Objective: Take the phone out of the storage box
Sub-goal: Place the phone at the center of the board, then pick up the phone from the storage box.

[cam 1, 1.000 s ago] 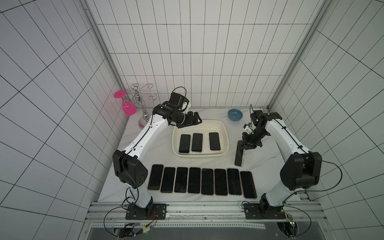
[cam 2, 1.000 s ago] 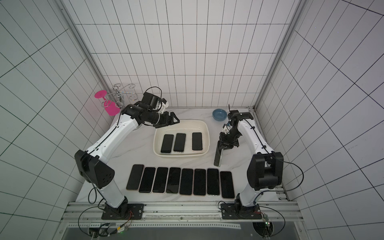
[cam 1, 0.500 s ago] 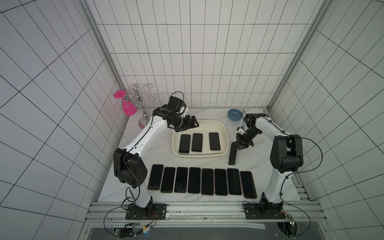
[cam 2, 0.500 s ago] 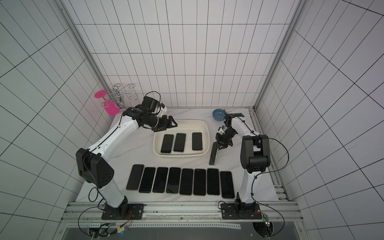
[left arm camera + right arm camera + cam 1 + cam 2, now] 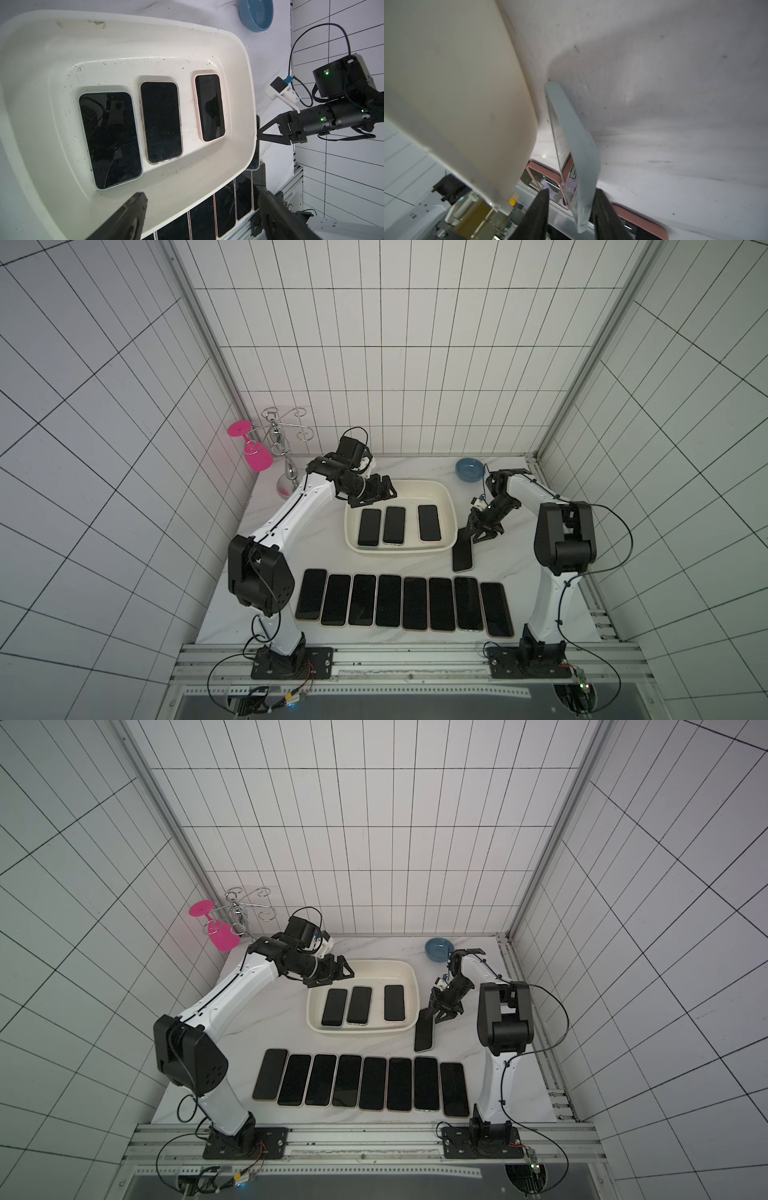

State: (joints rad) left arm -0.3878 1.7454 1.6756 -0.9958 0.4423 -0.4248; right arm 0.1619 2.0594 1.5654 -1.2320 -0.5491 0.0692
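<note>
The left arm [image 5: 291, 514] and right arm [image 5: 534, 495] are built alike. Their long links have smooth white shells, each with a thin black line running along it. Each arm has 1 large boxy black joint housing [image 5: 257, 576], dotted with small round holes. Each arm is mounted on a black base plate [image 5: 291, 662]. A loose black cable [image 5: 623, 531] loops from the right arm's housing.

The right arm's wrist section [image 5: 332, 116] is a black cylinder with 3 green lights. Beside it sits a white bracket [image 5: 278, 87] with a blue plug. The left gripper [image 5: 202, 193] and right gripper [image 5: 258, 133] are matte black. The right one's fingers are skeletal triangular frames.
</note>
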